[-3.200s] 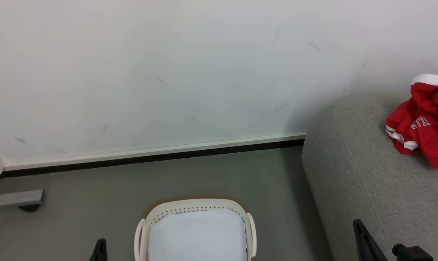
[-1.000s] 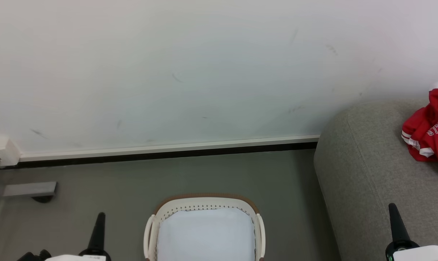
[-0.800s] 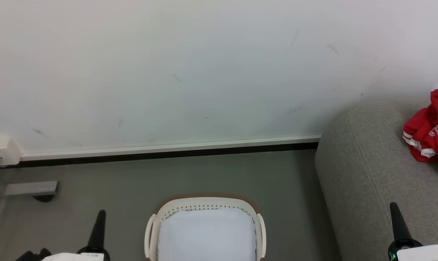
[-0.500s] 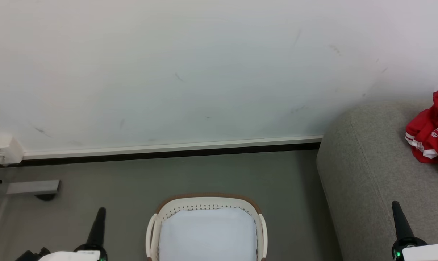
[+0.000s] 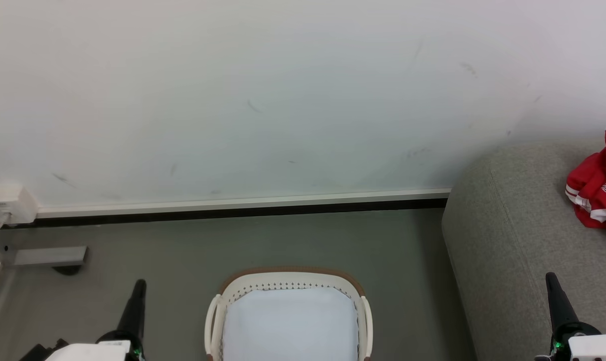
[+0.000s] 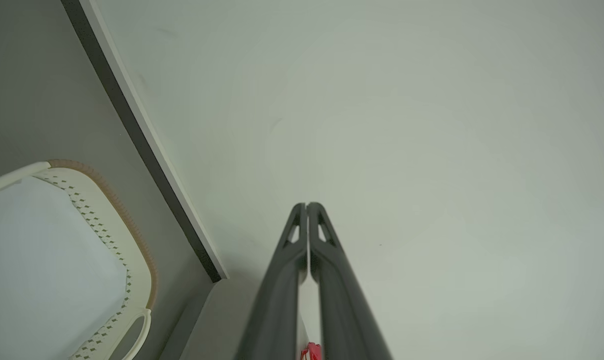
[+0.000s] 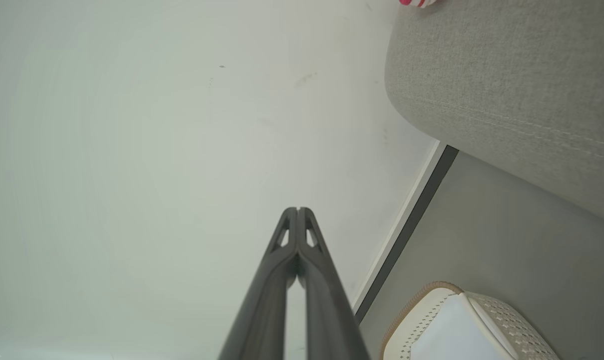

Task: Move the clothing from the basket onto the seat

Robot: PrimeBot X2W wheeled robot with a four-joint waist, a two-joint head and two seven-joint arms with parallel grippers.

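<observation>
So the basket (image 5: 288,279) sits on the grey floor (image 5: 282,240), with its white lining (image 5: 290,321) showing. The clothing (image 5: 597,193), red with white trim, lies bunched up on the seat (image 5: 523,240), well off to the basket's right and close to the wall (image 5: 282,100). The seat's rounded end comes near the basket's right side, with a strip of floor between them.

Left claw (image 5: 140,285) is clenched on nothing, just left of the basket. Right claw (image 5: 551,278) is the same deal, clenched with nothing in it, off to the basket's right over the seat.

Beyond the basket it's open floor up to the baseboard (image 5: 232,204). Far left of the basket there's a white box (image 5: 7,203) low on the wall and a grey bar (image 5: 49,255) on the floor.
</observation>
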